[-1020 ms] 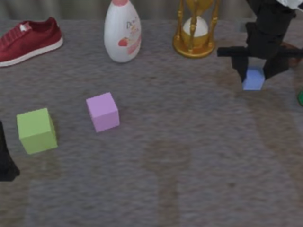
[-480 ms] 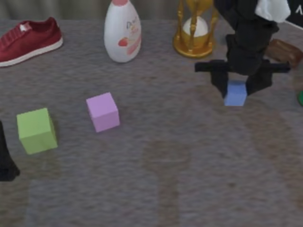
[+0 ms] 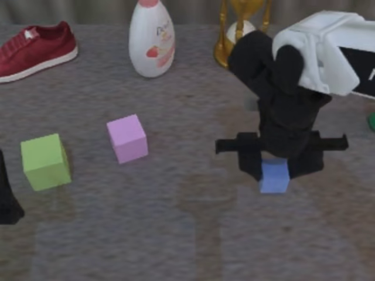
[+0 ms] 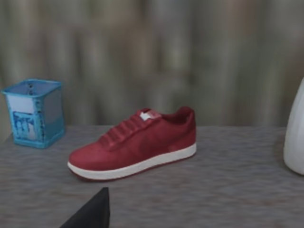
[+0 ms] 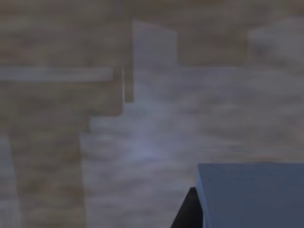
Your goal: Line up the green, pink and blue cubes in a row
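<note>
The lime-green cube (image 3: 45, 161) sits on the table near the left edge, with the pink cube (image 3: 127, 138) a little to its right and slightly farther back. My right gripper (image 3: 275, 170) hangs right of the table's centre, shut on the small blue cube (image 3: 274, 178), which it holds above the table. In the right wrist view the blue cube (image 5: 251, 194) fills the corner, with one dark fingertip (image 5: 187, 213) against its side. My left gripper (image 3: 7, 208) is parked at the left edge, open, with only one fingertip (image 4: 92, 213) showing in its wrist view.
Along the back stand a red shoe (image 3: 36, 50), a white bottle (image 3: 151, 41) and a gold hourglass (image 3: 234, 35), partly hidden by the right arm. A dark green object (image 3: 371, 121) peeks in at the right edge. A blue pen holder (image 4: 34, 111) stands beyond the shoe.
My right gripper has carried the blue cube from the back right toward the front and to the left. The green and pink cubes and the left arm have stayed put.
</note>
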`<state>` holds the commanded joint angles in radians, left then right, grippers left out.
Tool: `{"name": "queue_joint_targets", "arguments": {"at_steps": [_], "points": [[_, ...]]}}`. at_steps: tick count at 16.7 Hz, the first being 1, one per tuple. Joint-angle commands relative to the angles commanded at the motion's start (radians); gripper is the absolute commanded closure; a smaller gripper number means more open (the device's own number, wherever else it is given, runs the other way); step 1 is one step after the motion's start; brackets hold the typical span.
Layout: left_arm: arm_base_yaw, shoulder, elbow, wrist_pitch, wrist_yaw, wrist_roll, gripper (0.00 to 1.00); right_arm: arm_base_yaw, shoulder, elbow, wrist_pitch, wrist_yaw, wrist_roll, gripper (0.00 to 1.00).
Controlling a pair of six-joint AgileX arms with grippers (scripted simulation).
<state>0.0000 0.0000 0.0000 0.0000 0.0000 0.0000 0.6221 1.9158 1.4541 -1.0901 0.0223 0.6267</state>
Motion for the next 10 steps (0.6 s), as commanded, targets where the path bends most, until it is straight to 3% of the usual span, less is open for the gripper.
{"name": "queue_joint_targets", "arguments": {"at_steps": [6, 10], "points": [[0.000, 0.000, 0.000, 0.000, 0.000, 0.000, 0.00, 0.012, -0.015, -0.022, 0.010, -0.001, 0.014, 1.00], [0.000, 0.000, 0.000, 0.000, 0.000, 0.000, 0.00, 0.013, 0.018, -0.091, 0.120, -0.001, 0.016, 1.00]]}}
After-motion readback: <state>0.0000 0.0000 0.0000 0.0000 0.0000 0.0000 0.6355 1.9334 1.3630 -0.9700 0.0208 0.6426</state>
